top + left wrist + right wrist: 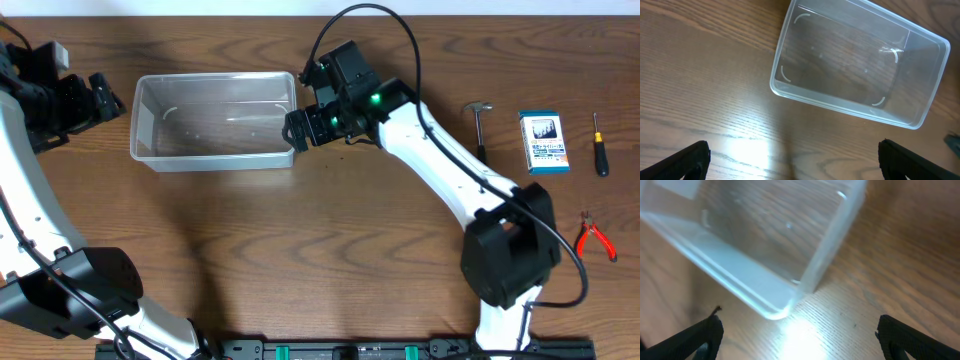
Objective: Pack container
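The container (215,158) is a clear, shallow plastic tub standing empty at the back left of the table. My right gripper (292,131) hovers at its right front corner, open, with nothing between the fingers. In the right wrist view the container (740,280) has its corner just ahead of the open right gripper (800,340). My left gripper (118,97) is apart from the tub, off its left end, and also open. From the left wrist the container (840,106) lies ahead of the empty left gripper (795,162).
Along the right side of the table lie a small hammer (480,125), a blue-and-white box (544,142), a screwdriver (599,143) and red-handled pliers (597,237). The right arm's base (436,348) stands front right.
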Action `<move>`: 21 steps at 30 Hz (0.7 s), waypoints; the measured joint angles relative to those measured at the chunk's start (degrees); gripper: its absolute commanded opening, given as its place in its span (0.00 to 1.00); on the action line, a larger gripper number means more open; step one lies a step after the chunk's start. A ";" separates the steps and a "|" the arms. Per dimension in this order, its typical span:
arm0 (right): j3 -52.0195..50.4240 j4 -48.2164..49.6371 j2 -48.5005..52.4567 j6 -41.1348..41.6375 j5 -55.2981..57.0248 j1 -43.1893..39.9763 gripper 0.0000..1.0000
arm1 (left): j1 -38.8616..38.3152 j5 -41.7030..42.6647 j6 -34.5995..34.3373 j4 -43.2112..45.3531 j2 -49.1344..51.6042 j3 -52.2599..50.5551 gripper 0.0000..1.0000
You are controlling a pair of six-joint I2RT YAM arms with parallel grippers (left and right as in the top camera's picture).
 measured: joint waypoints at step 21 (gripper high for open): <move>5.35 0.66 1.09 5.42 1.07 0.11 0.99 | 0.00 0.00 0.00 0.09 0.00 0.00 0.98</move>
